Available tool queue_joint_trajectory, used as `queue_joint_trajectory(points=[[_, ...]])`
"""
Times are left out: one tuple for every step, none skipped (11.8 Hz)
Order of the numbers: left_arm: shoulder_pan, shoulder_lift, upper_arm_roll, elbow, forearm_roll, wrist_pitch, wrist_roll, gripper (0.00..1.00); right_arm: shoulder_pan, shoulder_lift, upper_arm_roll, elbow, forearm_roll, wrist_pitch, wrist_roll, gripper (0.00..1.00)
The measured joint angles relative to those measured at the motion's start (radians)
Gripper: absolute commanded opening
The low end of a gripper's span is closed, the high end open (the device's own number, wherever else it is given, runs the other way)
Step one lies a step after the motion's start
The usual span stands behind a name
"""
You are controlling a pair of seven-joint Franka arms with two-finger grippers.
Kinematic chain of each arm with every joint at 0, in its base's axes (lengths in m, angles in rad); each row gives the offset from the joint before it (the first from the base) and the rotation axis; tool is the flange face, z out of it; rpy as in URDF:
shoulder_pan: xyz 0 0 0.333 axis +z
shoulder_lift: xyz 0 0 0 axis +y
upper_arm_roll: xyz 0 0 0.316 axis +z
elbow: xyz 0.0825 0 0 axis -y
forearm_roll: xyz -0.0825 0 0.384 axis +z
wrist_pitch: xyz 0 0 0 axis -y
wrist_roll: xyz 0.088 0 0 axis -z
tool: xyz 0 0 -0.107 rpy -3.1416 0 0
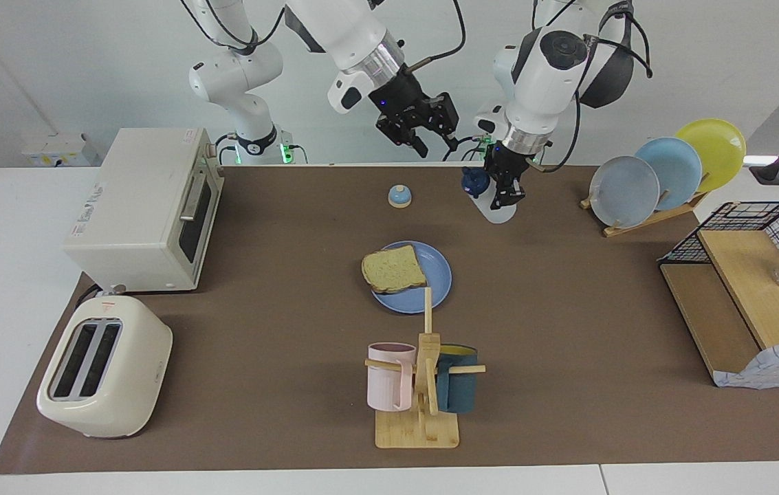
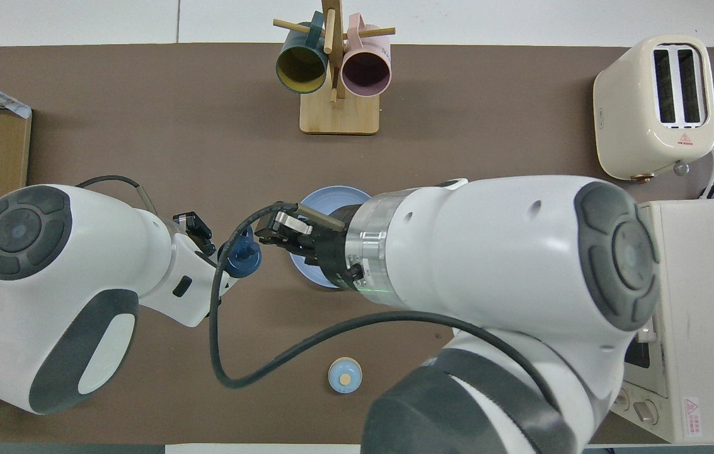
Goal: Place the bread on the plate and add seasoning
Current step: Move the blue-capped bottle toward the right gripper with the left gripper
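Note:
A slice of bread lies on the round blue plate at the middle of the table, overhanging the rim toward the right arm's end. In the overhead view only an arc of the plate shows under the right arm, and the bread is hidden. My left gripper is shut on the seasoning bottle, held tilted in the air with its navy cap pointing toward the right arm's end. My right gripper hangs high over the middle of the table, open and holding nothing.
A small blue bell sits between the plate and the robots. A mug rack stands farther out. A toaster and an oven fill the right arm's end. A plate rack and a wooden shelf fill the left arm's end.

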Motion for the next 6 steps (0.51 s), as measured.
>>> queue_joint_trajectory(points=[[0.000,-0.002,0.000,-0.001,0.000,0.000,0.000,0.00,0.011,0.004,0.000,-0.001,-0.013,0.000,0.000,0.38],[0.000,-0.003,0.000,-0.002,0.000,0.000,0.000,0.00,0.016,0.009,0.000,-0.002,-0.022,0.001,0.000,0.38],[0.000,-0.004,0.000,-0.003,0.000,0.000,0.000,0.00,0.016,0.013,0.000,-0.003,-0.027,0.007,0.000,0.38],[0.000,-0.004,0.000,-0.004,0.000,0.000,0.000,0.00,0.016,0.018,0.000,-0.003,-0.029,0.027,0.000,0.37],[0.000,-0.004,-0.001,-0.005,0.000,0.000,0.000,0.00,0.018,0.024,0.000,-0.004,-0.029,0.051,0.000,0.37],[0.000,-0.004,-0.001,-0.005,0.000,0.000,0.000,0.00,0.025,0.033,0.000,-0.005,-0.029,0.076,0.000,0.37]])
